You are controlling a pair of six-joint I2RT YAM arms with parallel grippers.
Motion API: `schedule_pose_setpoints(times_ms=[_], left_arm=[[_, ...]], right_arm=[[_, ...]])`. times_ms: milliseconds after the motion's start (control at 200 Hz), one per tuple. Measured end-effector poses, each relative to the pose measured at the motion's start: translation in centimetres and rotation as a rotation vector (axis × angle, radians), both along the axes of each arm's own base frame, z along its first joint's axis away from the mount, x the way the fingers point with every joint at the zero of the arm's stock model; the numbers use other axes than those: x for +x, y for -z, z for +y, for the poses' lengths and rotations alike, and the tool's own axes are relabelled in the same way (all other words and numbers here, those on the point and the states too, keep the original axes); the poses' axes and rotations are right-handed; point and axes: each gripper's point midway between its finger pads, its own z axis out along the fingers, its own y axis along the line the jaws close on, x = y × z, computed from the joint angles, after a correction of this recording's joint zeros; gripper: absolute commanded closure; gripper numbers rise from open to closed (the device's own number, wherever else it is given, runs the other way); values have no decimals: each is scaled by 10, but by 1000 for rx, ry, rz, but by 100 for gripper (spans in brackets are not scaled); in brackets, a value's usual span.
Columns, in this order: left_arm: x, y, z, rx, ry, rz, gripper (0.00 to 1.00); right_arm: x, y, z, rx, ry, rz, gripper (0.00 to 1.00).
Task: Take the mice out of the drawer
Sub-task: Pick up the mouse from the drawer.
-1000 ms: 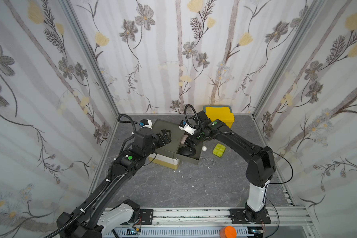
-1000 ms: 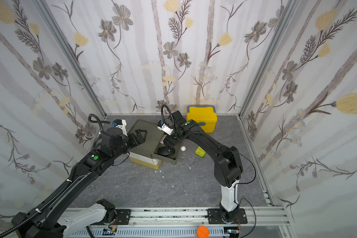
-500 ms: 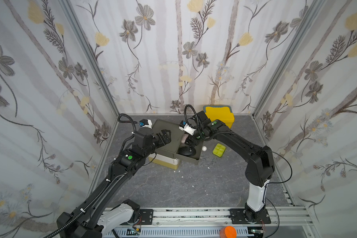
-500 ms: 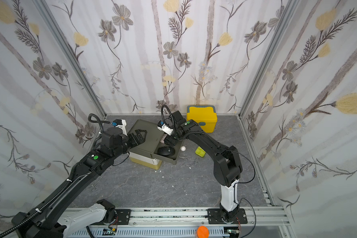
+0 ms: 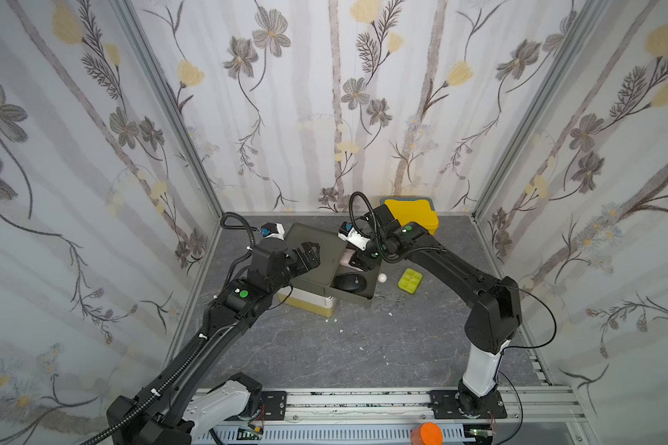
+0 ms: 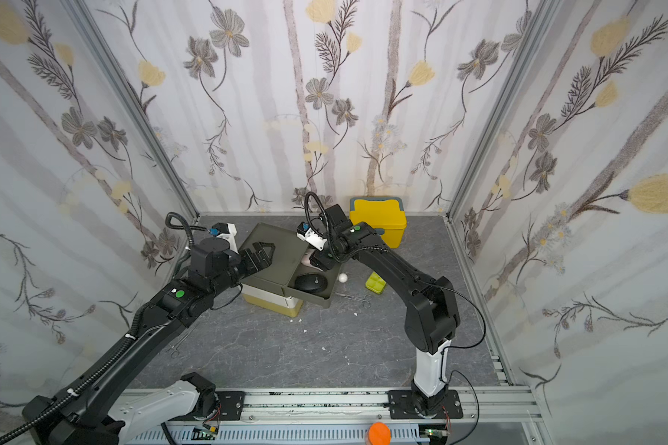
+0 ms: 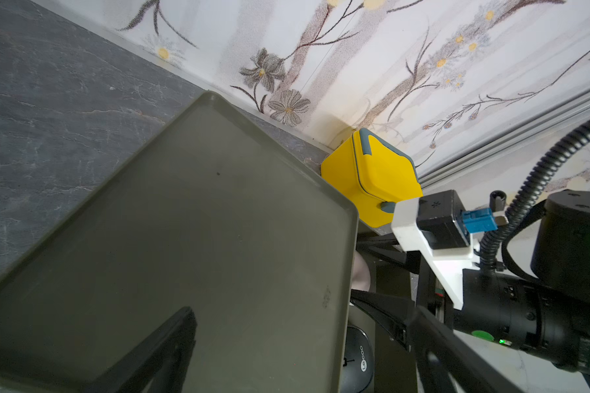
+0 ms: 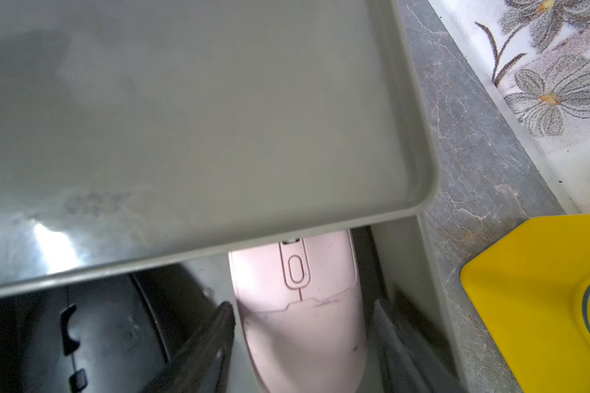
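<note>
Black mouse, white "Lecoo" logo

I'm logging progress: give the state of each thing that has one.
Drawer: pulled open.
Pink mouse: in drawer, not yet gripped.
Black mouse: in drawer, loose.
Left tool: open, empty.
Right tool: open, astride pink mouse.
Yellow box: lid shut.
Pill box: lids unclear.

We've got the olive-green plastic drawer unit mid-rear on the grey stone-pattern table, sitting on a pale box. In its pulled-out drawer: pale pink plastic mouse at the back, rounder black oval mouse in front of it. Right of the drawer: small white ball, then lime-green compartmented pill box. Yellow lidded plastic box sits behind them, at the back wall.
</note>
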Motion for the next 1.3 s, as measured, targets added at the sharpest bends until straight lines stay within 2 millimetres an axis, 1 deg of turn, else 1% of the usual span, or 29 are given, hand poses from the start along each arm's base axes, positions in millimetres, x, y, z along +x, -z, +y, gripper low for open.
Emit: schedule_pose_setpoints(times_ms=[190, 320, 450, 555, 629, 769, 934, 1299], left_arm=[[0, 0, 0, 0, 0, 0, 0], [0, 0, 0, -1, 0, -1, 0], [-1, -1, -1, -2, 4, 1, 0], [-1, -3, -1, -3, 4, -2, 0], [-1, -3, -1, -4, 7, -1, 0], [0, -3, -1, -4, 7, -1, 0], [-1, -5, -3, -10, 17, -2, 0], [-1, -8, -4, -11, 21, -6, 0]], right_arm=[[0, 7, -1, -9, 5, 10, 33], [2, 17, 0, -21, 5, 27, 33], [4, 24, 2, -24, 3, 37, 37], [5, 23, 3, -20, 2, 32, 41], [4, 20, 2, -16, 3, 26, 42], [4, 4, 0, 4, 8, -3, 43], [6, -3, -5, 12, 36, -9, 43], [0, -21, -21, 3, 106, -15, 44]])
